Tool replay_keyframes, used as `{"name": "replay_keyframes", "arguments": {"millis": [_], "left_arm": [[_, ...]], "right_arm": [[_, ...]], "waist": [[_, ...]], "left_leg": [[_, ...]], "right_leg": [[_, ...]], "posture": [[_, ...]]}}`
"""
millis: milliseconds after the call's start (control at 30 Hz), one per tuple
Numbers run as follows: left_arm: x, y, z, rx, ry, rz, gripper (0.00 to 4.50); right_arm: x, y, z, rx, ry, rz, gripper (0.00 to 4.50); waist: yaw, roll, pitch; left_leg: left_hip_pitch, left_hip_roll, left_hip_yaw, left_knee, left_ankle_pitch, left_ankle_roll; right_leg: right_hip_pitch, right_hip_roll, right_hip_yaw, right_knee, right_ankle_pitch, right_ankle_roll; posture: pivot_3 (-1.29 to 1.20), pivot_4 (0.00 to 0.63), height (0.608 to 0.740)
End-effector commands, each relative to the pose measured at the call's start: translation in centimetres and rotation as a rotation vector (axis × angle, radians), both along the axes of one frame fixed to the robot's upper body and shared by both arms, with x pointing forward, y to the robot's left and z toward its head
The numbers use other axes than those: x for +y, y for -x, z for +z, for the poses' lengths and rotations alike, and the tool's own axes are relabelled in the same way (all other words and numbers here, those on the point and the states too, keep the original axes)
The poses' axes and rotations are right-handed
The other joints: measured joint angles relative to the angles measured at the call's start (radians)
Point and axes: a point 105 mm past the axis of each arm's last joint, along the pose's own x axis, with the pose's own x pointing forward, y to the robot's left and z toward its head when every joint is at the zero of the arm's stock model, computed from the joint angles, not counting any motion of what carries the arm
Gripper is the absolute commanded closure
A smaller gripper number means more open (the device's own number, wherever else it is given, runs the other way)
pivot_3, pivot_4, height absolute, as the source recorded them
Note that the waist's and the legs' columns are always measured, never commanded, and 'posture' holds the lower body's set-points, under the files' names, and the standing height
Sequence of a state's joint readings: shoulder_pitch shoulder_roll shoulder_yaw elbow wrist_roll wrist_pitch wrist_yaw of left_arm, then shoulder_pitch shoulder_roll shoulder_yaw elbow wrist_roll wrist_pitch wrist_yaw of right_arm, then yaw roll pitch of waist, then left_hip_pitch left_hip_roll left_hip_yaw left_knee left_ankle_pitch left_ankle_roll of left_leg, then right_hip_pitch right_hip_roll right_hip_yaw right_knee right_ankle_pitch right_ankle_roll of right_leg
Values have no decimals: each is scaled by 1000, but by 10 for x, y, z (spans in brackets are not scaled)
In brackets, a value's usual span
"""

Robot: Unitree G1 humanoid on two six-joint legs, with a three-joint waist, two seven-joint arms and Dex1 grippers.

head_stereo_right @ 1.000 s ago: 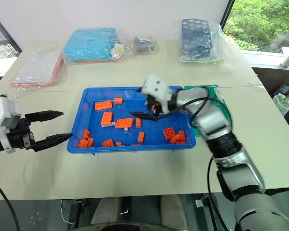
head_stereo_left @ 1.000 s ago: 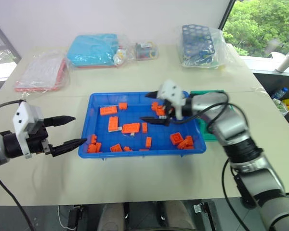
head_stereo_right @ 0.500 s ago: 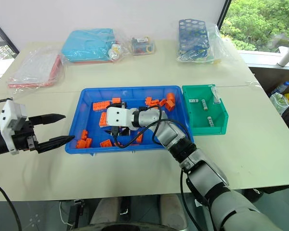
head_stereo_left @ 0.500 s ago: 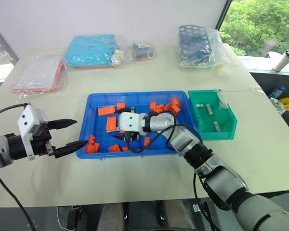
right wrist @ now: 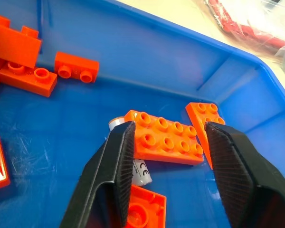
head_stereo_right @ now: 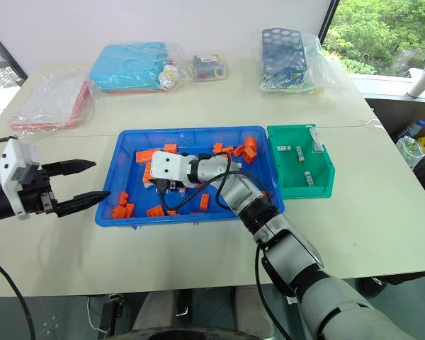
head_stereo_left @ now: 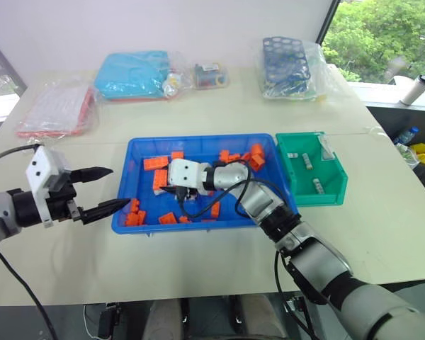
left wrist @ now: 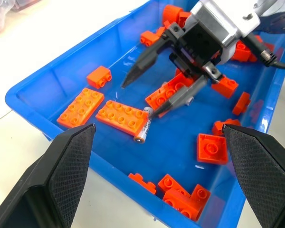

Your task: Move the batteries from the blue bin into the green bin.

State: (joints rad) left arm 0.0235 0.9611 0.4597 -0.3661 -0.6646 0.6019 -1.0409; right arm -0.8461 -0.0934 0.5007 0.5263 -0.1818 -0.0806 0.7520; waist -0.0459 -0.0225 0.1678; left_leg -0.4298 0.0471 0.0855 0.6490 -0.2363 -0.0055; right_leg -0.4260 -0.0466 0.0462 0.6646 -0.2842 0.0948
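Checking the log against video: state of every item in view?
Blue bin: holds orange bricks and at least two batteries lying flat.
Green bin: holds three batteries.
Right claw: open, tips around one of the blue bin's batteries.
Left claw: open, empty, beside the blue bin.

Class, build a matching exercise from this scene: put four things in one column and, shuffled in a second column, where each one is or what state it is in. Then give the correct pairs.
Things:
1. green bin
2. left gripper
3. right gripper
4. dark-blue rack with round holes

Places or states:
A. open, outside the blue bin's left wall
B. bagged, at the table's far side
C. over a battery beside a long orange brick
D. holds three batteries, right of the blue bin

Pairs: 1-D, 2-A, 3-C, 4-B
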Motion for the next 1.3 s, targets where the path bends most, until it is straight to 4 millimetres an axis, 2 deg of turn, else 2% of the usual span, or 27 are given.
{"name": "replay_keyframes", "arguments": {"millis": [33, 200, 367, 700, 1133, 1233, 1300], "left_arm": [[-2, -1, 8, -39, -12, -8, 0], [-2, -2, 8, -40, -12, -10, 0], [-3, -4, 9, -44, -10, -16, 0], [-4, -8, 11, -58, -8, -16, 0], [-2, -8, 14, -74, -11, 3, 0], [-2, -8, 14, -77, -12, 6, 0], [-2, -8, 14, -79, -14, 7, 0]], "right_arm": [[4, 3, 24, -43, -39, 31, 1823], [7, 12, 31, -53, 9, 104, 1823], [14, 13, 33, -84, 82, 142, 1823], [21, 2, 23, -179, 252, 158, 1823], [26, -8, 15, -157, 229, 120, 1823], [29, -9, 19, -136, 196, 114, 2686], [31, -9, 21, -128, 184, 118, 3633]], "waist": [[0, 0, 0], [0, 0, 0], [0, 0, 0], [0, 0, 0], [-2, 0, 0], [-2, 0, 0], [-2, 0, 0]], "left_leg": [[0, 0, 0, 0, 0, 0], [0, 0, 0, 0, 0, 0], [0, 0, 0, 0, 0, 0], [0, 0, 0, 0, 0, 0], [0, 0, 0, -1, 0, 0], [0, 0, 0, -1, 0, -1], [0, 0, 0, -1, 0, -1]], "right_leg": [[0, 0, 0, 0, 0, 0], [0, 0, 0, 0, 0, 0], [0, 0, 0, 0, 0, 0], [0, 0, 0, 0, 0, 0], [0, 0, 0, 0, 0, 0], [0, 0, 0, 0, 0, 0], [0, 0, 0, 0, 0, 0]], "posture": [[0, 150, 739], [0, 150, 739], [0, 150, 739], [0, 150, 739], [0, 150, 739], [0, 150, 739], [0, 150, 739]]}}
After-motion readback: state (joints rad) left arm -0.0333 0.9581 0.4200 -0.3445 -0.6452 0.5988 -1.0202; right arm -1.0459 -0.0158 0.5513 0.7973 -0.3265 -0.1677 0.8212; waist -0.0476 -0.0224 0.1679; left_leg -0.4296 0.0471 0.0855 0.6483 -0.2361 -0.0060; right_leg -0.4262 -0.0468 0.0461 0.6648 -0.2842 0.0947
